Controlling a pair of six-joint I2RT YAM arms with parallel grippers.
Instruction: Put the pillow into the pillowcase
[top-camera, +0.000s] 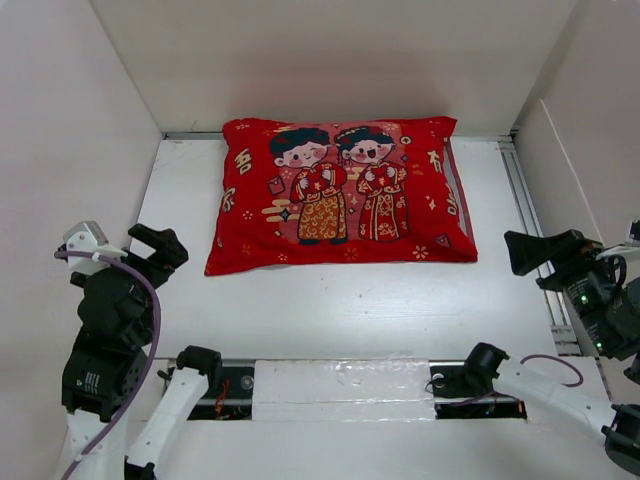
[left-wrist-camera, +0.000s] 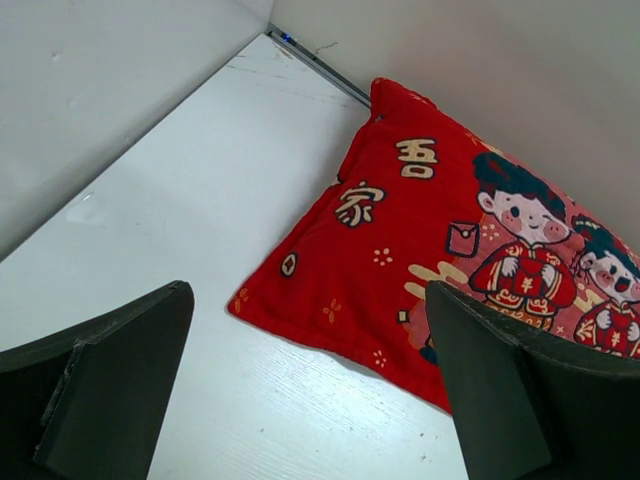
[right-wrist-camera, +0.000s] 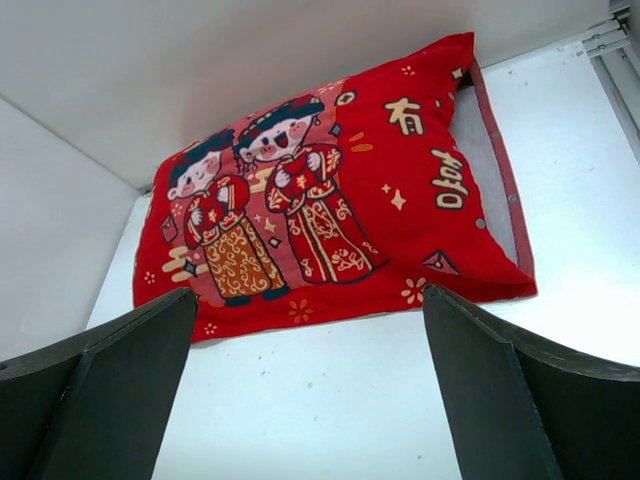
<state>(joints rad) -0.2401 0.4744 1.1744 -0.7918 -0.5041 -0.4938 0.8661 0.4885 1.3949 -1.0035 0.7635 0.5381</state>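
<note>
Red pillowcase (top-camera: 340, 195), printed couple face up, lies plump at the far middle of the white bench (top-camera: 350, 310), its far edge by the back wall. White pillow (right-wrist-camera: 482, 160) shows inside its open right end. Left pincer (left-wrist-camera: 308, 330) hovers near the case's near-left corner, jaws spread wide, gripping nothing. Right pincer (right-wrist-camera: 310, 330) hangs at the near right, likewise wide apart and empty.

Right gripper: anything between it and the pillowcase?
Nothing. Only a bare stretch of table separates the right gripper from the pillowcase. The top view shows this, and the right wrist view confirms it.
</note>
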